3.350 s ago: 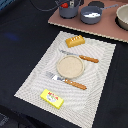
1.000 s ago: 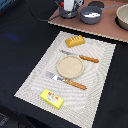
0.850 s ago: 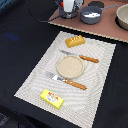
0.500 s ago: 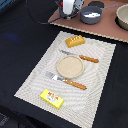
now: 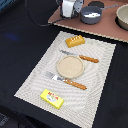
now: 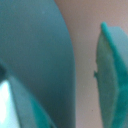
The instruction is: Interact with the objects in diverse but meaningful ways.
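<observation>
The hand (image 5: pixel 71 7) is being held low at the far edge of the exterior view, just beside the grey saucepan (image 5: pixel 92 15) on the brown board (image 5: pixel 107 27); in the wrist view only blurred teal surfaces are being shown, so it cannot be told how far the hand is opened or whether anything is being held. A knock against the saucepan is being risked by such closeness. Well apart, on the placemat (image 5: pixel 35 80) on the desk, the beige plate (image 5: pixel 70 67) is being flanked by the fork (image 5: pixel 66 81) and knife (image 5: pixel 82 57), with the bread loaf (image 5: pixel 75 40) beyond and the yellow packet (image 5: pixel 52 98) nearer.
</observation>
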Tool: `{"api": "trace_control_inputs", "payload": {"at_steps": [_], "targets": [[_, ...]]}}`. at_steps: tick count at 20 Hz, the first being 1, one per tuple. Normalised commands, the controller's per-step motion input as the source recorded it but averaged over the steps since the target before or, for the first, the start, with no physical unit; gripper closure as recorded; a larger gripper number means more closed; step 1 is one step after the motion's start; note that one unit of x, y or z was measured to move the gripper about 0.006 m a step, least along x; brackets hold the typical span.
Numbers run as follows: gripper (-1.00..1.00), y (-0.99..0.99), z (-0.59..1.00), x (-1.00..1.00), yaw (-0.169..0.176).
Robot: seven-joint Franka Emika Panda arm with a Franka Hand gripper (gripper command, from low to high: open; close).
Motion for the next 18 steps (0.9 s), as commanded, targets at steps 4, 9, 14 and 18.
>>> {"api": "trace_control_inputs", "payload": {"at_steps": [4, 9, 14, 18], "targets": [[1.00, 0.00, 0.00, 0.13, 0.021], [1.00, -0.02, -0.05, -0.04, 0.088], [1.00, -0.06, -0.18, -0.71, 0.151], [1.00, 0.00, -0.17, -0.98, 0.106]]}}
